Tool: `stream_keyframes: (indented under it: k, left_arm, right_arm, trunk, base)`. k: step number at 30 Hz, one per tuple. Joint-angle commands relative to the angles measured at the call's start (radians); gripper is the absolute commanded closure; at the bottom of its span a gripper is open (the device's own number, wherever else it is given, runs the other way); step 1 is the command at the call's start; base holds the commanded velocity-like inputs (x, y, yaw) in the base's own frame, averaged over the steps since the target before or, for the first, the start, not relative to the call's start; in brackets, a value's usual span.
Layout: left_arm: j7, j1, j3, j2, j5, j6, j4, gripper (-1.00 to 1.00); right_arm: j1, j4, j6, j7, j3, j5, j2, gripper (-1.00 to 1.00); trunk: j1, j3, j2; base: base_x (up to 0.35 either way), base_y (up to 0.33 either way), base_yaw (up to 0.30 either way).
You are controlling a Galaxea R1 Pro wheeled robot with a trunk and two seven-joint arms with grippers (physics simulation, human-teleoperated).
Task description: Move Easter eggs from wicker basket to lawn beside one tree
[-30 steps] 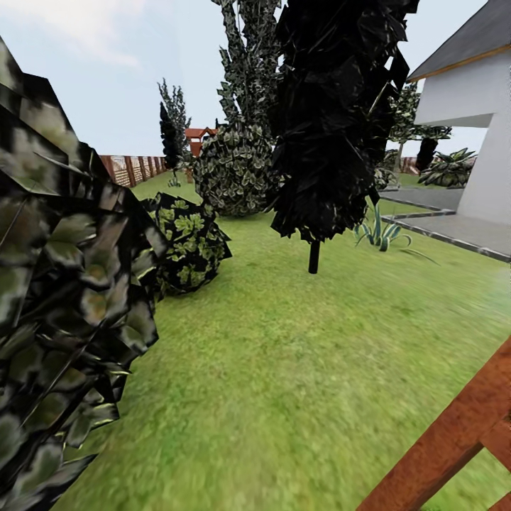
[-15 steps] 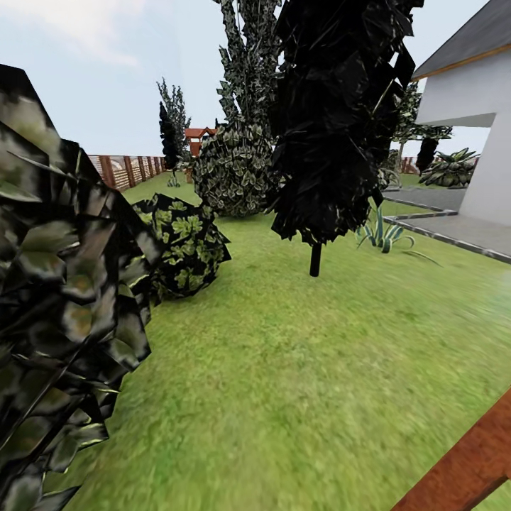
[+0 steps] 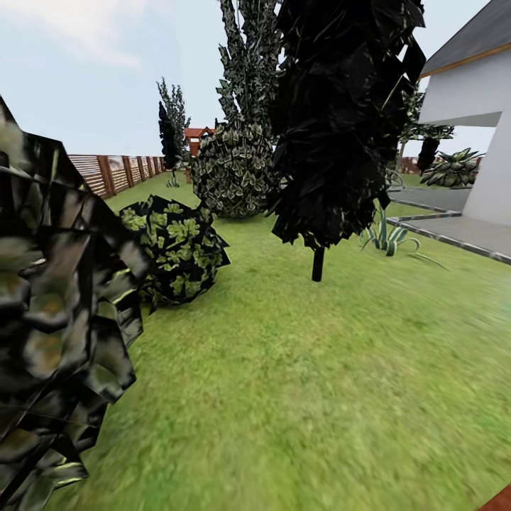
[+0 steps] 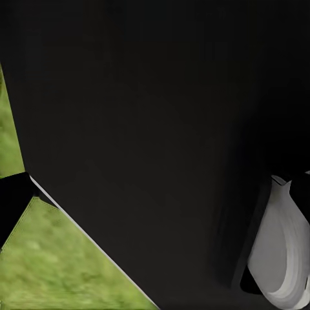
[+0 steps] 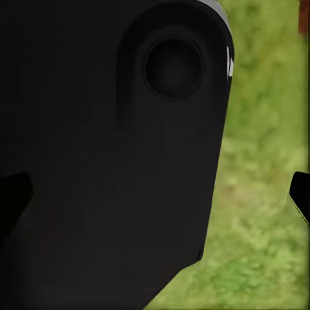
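Your view has moved forward: the brown beam at the bottom right corner has nearly gone. Keep driving forward slowly over the lawn [image 3: 305,397] past the dark narrow tree [image 3: 341,121] until the wicker basket shows. You cannot tell either gripper's state; dark robot bodywork blocks both wrist views.

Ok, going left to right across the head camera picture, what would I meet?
Big dark leafy bush at the near left edge → small round bush with yellow-green leaves → thin-trunked tree with black foliage → spiky pale-green plant → white house wall, all on or beside the green lawn.
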Motion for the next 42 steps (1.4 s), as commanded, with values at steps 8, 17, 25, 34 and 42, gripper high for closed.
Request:
stream_keyframes:
  k: [8,17,25,34,42]
  left_arm:
    - [-0.001,0.001,0.0,0.0,0.001,0.0,-0.002,-1.0]
    - [-0.001,0.001,0.0,0.0,0.001,0.0,-0.002,-1.0]
    - [-0.001,0.001,0.0,0.0,0.001,-0.001,-0.002,-1.0]
    - [-0.001,0.001,0.0,0.0,0.001,-0.001,-0.002,-1.0]
    - [-0.001,0.001,-0.001,0.0,0.001,-0.001,-0.002,-1.0]
  right_arm:
    - [-0.001,0.002,0.0,0.002,0.005,0.002,0.0,-1.0]
    - [-0.001,0.003,0.0,0.003,0.005,0.002,0.0,-1.0]
    - [-0.001,0.003,0.0,0.003,0.005,0.002,0.0,-1.0]
    - [-0.001,0.002,0.0,0.004,0.005,0.002,0.0,-1.0]
    - [-0.001,0.003,0.0,0.004,0.005,0.002,0.0,-1.0]
  trunk:
    - [0.001,-0.001,0.0]
    - [0.001,-0.003,0.0]
    - [0.001,-0.004,0.0]
    - [0.001,-0.004,0.0]
    - [0.001,-0.004,0.0]
  base:
    - [0.327,0.0,-0.002]
    - [0.328,0.0,-0.19]
    - [0.327,0.0,-0.033]
    - [0.328,0.0,-0.001]
    - [0.327,0.0,0.0]
